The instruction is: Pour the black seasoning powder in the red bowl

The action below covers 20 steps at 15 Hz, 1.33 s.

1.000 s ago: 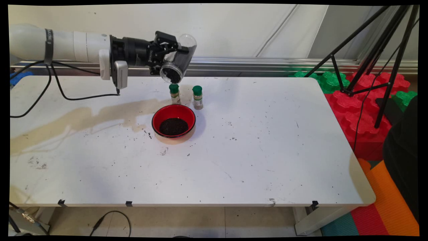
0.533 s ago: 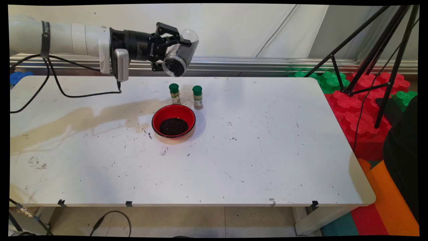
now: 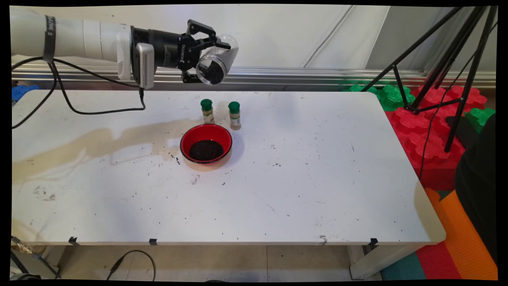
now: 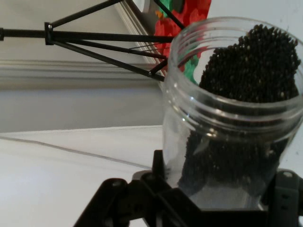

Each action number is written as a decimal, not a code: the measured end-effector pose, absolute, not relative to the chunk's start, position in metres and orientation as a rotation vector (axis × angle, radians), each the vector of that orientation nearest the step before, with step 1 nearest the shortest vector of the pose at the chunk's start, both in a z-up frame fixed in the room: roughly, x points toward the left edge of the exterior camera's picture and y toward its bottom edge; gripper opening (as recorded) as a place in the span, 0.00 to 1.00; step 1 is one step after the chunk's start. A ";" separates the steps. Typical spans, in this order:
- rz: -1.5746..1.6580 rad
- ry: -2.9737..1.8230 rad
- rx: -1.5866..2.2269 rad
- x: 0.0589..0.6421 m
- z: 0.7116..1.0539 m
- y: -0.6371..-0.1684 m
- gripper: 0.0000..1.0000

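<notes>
My gripper (image 3: 210, 41) is shut on a clear plastic jar (image 3: 216, 59) partly filled with small black grains. The jar lies nearly on its side high above the table's far edge, its open mouth turned toward the camera. In the hand view the jar (image 4: 232, 123) fills the right side, grains heaped against its wall, with my gripper (image 4: 213, 194) clamped round its lower part. Below it on the table stands a red bowl (image 3: 206, 143) holding a dark pile of the same grains. Two small spice bottles with green caps (image 3: 206, 111) (image 3: 234, 115) stand just behind the bowl.
Black grains lie scattered over the white table (image 3: 301, 178), and the arm's brownish shadow (image 3: 99, 139) runs across its left part. A black tripod (image 3: 440, 67) stands over red and green foam blocks (image 3: 428, 131) off the table's right end. Black cables (image 3: 63, 103) hang from the arm.
The arm has lifted and tipped the jar back from a downward pouring tilt over the bowl to nearly level; the jar's mouth has risen and moved slightly right.
</notes>
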<state>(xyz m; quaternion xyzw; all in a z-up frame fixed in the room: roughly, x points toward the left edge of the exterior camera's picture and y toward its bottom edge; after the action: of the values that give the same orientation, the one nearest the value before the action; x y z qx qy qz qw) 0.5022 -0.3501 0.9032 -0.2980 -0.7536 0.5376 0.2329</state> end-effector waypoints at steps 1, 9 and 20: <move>1.459 -2.075 -0.793 0.500 0.906 -0.349 0.00; 1.330 -2.101 -0.646 0.485 0.917 -0.342 0.00; 1.064 -2.112 -0.392 0.466 0.920 -0.334 0.00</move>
<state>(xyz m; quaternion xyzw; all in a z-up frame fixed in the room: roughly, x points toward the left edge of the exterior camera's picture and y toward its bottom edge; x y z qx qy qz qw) 0.4665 -0.3338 0.9196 -0.1524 -0.8208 0.4135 0.3635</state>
